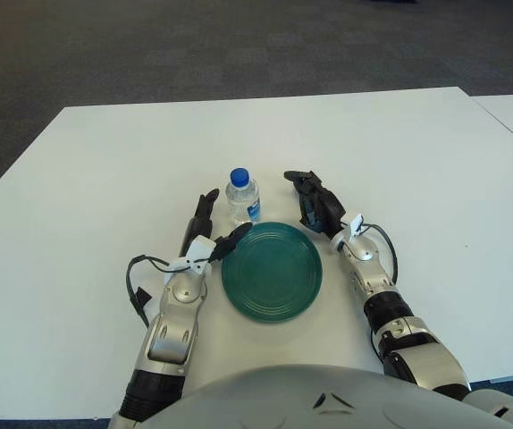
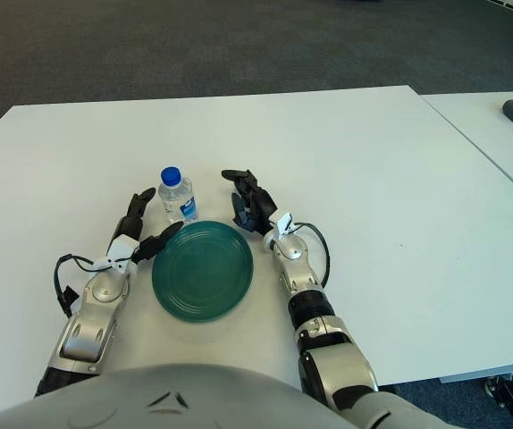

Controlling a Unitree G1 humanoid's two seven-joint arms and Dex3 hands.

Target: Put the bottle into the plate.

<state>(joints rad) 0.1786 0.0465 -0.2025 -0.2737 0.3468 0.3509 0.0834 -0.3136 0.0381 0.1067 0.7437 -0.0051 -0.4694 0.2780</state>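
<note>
1. The bottle (image 1: 243,197) stands upright on the worktop (image 1: 417,161), just behind the plate (image 1: 272,271).
2. My left hand (image 1: 210,228) and right hand (image 1: 315,201) flank it, fingers spread and empty, ready to grasp.

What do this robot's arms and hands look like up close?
Both forearms are silver-grey metal shells with black joint bands. The left robot hand and right robot hand have black, slender fingers on white wrist pieces. A thin black cable loops beside each wrist.
</note>
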